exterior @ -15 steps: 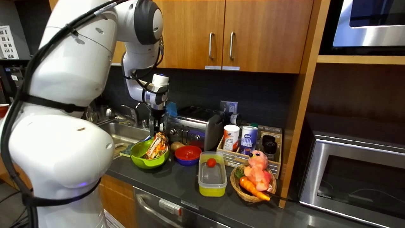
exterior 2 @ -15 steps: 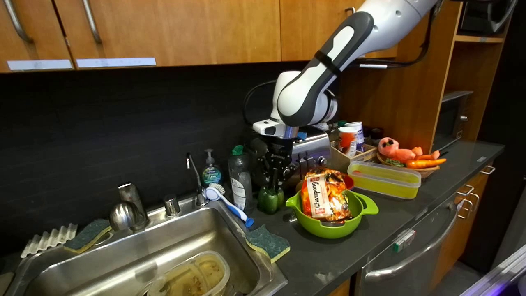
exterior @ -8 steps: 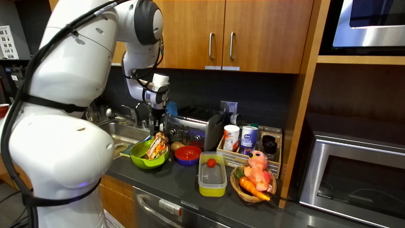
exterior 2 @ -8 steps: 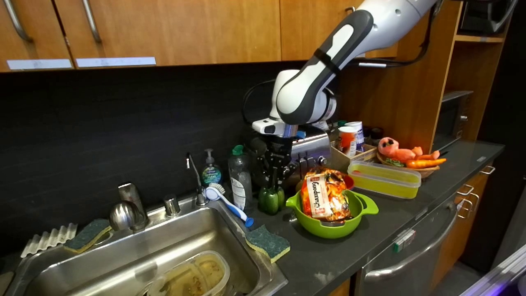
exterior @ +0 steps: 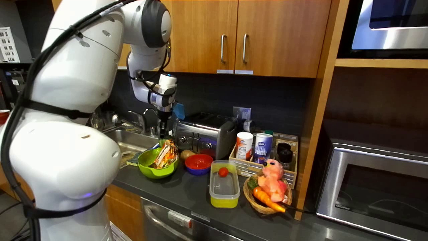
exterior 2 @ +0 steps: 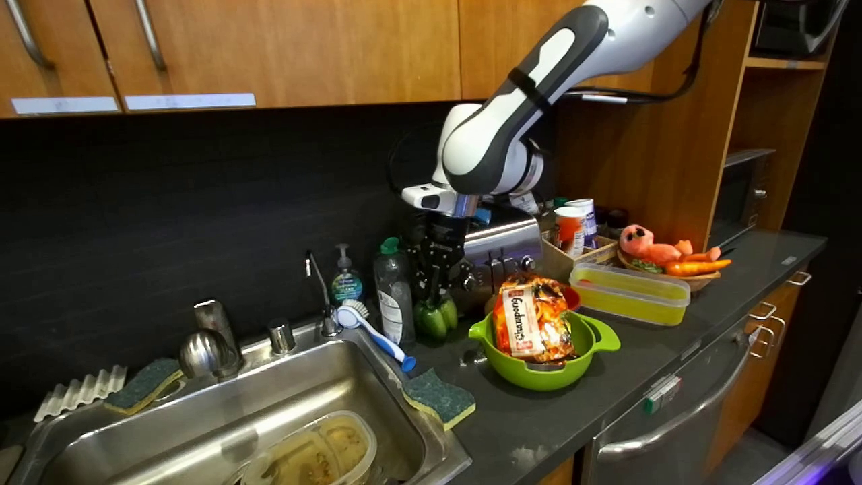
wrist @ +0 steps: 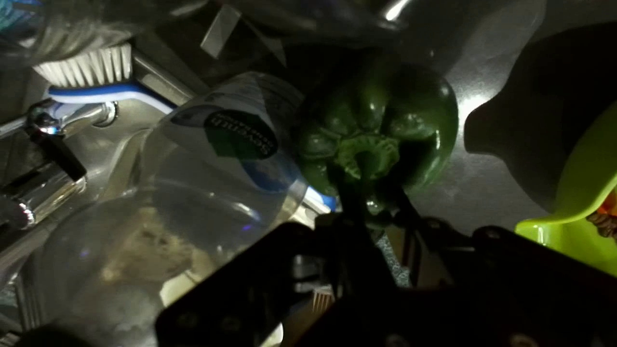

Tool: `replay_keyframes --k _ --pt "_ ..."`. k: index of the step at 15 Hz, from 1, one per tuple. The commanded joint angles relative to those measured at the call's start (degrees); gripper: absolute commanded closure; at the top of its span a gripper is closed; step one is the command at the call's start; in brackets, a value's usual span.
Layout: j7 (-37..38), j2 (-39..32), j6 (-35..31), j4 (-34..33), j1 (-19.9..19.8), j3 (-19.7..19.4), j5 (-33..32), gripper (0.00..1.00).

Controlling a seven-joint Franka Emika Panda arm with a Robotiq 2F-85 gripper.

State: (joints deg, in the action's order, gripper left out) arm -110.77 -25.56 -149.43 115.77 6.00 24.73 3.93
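Wrist view, centre: lobed green bell pepper [wrist: 376,123], skin smooth, glossy, hard highlights. In an exterior view, lower left: rectangular silver sink [exterior 2: 323,370], satin metal. Lower centre: green-and-yellow slab sponge [exterior 2: 441,397], rough, matt. Right of centre: round lime-green bowl [exterior 2: 542,377], smooth plastic; orange-red printed packet [exterior 2: 535,316], shiny crinkled film. In an exterior view, upper centre: orange-brown cabinet doors [exterior: 281,36], smooth grained wood, satin. Right of centre: pink plush toy [exterior: 273,184], fuzzy cloth; round tan basket [exterior: 254,202], coarse matt weave.
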Motion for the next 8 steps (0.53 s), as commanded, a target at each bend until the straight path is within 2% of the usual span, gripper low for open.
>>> replay_keyframes --k 1,8 --pt "-1.1 0.7 -1.1 -0.3 0.0 0.8 1.3 0.95" --pt "-0.4 1.0 -2.3 -0.1 0.1 0.9 1.2 0.95"
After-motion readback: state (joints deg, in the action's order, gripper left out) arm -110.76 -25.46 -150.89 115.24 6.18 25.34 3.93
